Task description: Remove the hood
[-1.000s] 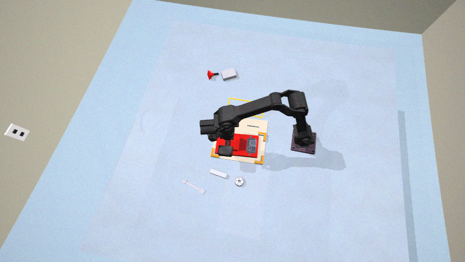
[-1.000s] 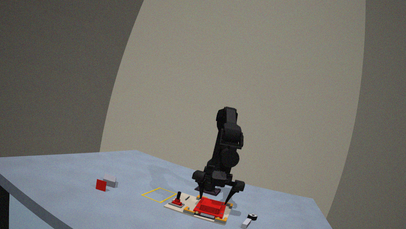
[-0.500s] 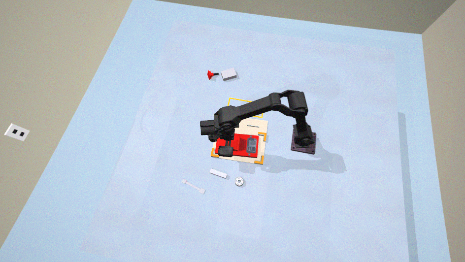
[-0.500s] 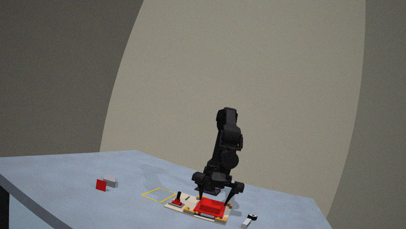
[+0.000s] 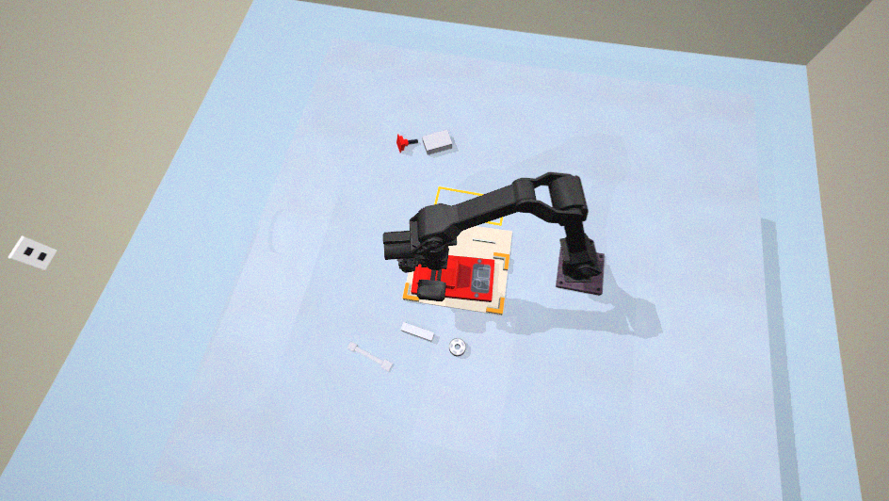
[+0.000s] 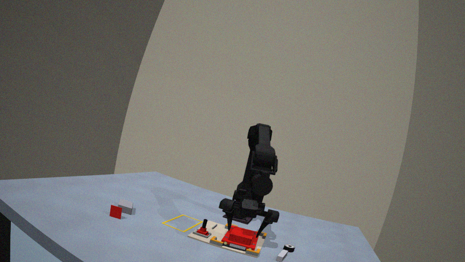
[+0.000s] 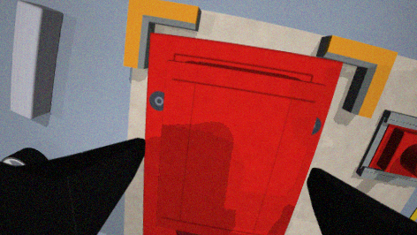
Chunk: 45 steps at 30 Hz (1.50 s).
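The red toy car (image 5: 470, 295) (image 6: 226, 240) (image 7: 238, 46) sits between orange corner brackets on a cream board (image 5: 502, 240) (image 7: 265, 33). Its red hood (image 5: 448, 279) (image 6: 241, 237) (image 7: 256, 132) is on the car, a raised block in the exterior view. My gripper (image 5: 435, 273) (image 6: 243, 233) (image 7: 226, 161) is open and empty, pointing down, with one fingertip at each long side of the hood area. Whether the fingertips touch the car I cannot tell. The marked area, a yellow outline (image 5: 460, 191) (image 6: 172, 218) (image 7: 414, 215), lies beyond the board, partly hidden by the arm in the top view.
A red-based black lever (image 6: 204, 227) stands in a grey frame on the board. A white bar (image 5: 417, 331) (image 7: 33, 59), a wheel (image 5: 457, 347) and a pale axle (image 5: 370, 356) lie to one side. A grey block (image 5: 437, 141) (image 6: 125, 206) and a red piece (image 5: 403, 143) (image 6: 116, 212) lie farther off.
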Tool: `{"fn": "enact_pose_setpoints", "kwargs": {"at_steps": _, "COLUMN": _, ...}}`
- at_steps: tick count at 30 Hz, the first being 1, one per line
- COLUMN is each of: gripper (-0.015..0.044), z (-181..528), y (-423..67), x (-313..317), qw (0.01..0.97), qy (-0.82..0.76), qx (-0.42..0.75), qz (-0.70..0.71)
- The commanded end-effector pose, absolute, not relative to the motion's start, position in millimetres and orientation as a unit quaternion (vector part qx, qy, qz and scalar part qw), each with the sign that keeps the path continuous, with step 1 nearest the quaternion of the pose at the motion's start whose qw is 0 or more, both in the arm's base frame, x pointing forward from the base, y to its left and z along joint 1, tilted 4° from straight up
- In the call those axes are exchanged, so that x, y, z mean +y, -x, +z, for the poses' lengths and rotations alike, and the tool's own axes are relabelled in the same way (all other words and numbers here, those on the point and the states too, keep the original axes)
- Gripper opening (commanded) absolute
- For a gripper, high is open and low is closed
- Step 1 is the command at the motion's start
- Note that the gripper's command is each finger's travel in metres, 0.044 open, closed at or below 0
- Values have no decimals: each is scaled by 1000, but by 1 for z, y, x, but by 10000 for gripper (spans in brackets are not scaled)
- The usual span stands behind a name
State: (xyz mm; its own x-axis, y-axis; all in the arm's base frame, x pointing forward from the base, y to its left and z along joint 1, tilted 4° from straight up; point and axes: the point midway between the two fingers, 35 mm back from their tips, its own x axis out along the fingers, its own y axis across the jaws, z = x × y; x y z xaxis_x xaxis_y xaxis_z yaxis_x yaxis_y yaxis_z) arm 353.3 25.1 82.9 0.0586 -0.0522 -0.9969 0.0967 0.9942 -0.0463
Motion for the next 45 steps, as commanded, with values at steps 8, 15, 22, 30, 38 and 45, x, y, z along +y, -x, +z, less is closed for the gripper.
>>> {"fn": "enact_pose_setpoints", "kwargs": {"at_steps": 8, "gripper": 440, "z": 75, "y": -353, "x": 24, "qw": 725, "qy": -14, "qx": 687, "qz": -51}}
{"fn": "enact_pose_setpoints", "kwargs": {"at_steps": 15, "gripper": 440, "z": 71, "y": -353, "x": 24, "qw": 725, "qy": -14, "qx": 687, "qz": -51}}
{"fn": "enact_pose_setpoints", "kwargs": {"at_steps": 22, "gripper": 361, "z": 74, "y": -354, "x": 25, "qw": 727, "qy": -16, "qx": 684, "qz": -51}}
{"fn": "enact_pose_setpoints", "kwargs": {"at_steps": 30, "gripper": 288, "z": 74, "y": -354, "x": 25, "qw": 727, "qy": -16, "qx": 684, "qz": -51}}
{"fn": "enact_pose_setpoints", "kwargs": {"at_steps": 38, "gripper": 117, "z": 76, "y": -354, "x": 25, "qw": 727, "qy": -16, "qx": 684, "qz": -51}}
{"fn": "enact_pose_setpoints", "kwargs": {"at_steps": 45, "gripper": 0, "z": 81, "y": -353, "x": 25, "qw": 727, "qy": -16, "qx": 684, "qz": -51}}
